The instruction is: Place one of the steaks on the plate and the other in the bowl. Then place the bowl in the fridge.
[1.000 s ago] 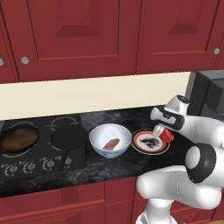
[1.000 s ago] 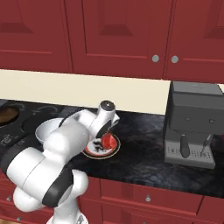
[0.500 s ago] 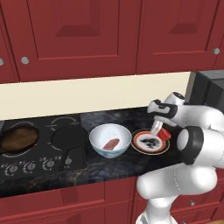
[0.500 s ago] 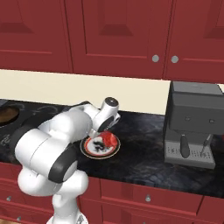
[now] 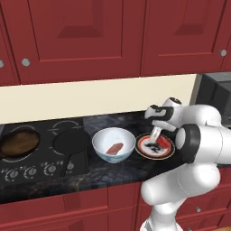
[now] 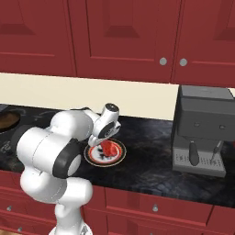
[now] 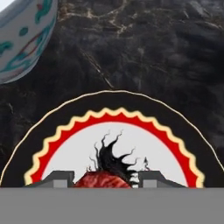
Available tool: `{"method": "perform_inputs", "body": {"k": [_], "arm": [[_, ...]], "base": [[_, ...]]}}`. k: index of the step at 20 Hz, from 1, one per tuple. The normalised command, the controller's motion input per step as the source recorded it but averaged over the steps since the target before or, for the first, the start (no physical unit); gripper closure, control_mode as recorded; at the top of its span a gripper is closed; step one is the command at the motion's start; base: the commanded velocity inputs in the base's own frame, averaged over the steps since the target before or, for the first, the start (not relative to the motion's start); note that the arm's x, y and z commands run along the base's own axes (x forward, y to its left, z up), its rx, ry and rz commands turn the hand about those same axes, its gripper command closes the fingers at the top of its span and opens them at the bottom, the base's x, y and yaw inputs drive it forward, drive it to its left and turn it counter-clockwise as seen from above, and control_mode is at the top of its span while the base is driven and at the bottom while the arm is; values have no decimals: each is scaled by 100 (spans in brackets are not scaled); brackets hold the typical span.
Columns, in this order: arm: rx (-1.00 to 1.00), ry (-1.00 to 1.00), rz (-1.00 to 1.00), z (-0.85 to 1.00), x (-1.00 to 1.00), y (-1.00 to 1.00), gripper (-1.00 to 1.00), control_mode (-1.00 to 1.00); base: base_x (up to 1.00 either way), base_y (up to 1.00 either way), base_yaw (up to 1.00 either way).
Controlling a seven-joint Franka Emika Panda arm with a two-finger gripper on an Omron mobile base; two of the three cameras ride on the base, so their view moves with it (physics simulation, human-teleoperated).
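A round plate (image 5: pixel 168 151) with a red zigzag ring lies on the dark counter to the right of the white, blue-patterned bowl (image 5: pixel 97 140). One pinkish steak (image 5: pixel 115 148) lies inside the bowl. My gripper (image 5: pixel 153 143) points down over the plate's middle, shut on the second steak (image 6: pixel 109 148), which hangs just above the plate (image 6: pixel 117 154). In the hand view that red steak (image 7: pixel 103 178) sits between my two fingertips over the plate (image 7: pixel 109 98), and the bowl (image 7: pixel 22 39) shows at the upper left.
A frying pan (image 5: pixel 18 143) with brown contents and a second dark pan (image 5: pixel 72 142) rest on the stove to the left of the bowl. A coffee machine (image 6: pixel 202 131) stands on the counter to the right of the plate. Red cabinets hang above.
The arm's elbow has swung round while the gripper stayed over the plate with the steak, shifting slightly left and lower. The bowl and its steak have not moved.
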Motion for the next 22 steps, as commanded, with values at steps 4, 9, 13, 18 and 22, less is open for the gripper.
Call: {"method": "perform_inputs", "body": {"k": [4, 9, 13, 18, 22], "arm": [[0, 6, 0, -24, 0, 25, -100, -100], [0, 1, 0, -10, 0, 5, -100, -100], [0, 3, 0, 0, 0, 0, -100, -100], [0, 16, -4, 9, 0, -1, -100, -100], [0, 0, -21, 48, -17, 2, -100, -100]], "base": [[0, 0, 0], [0, 0, 0], [0, 0, 0], [0, 0, 0], [0, 0, 0]]}}
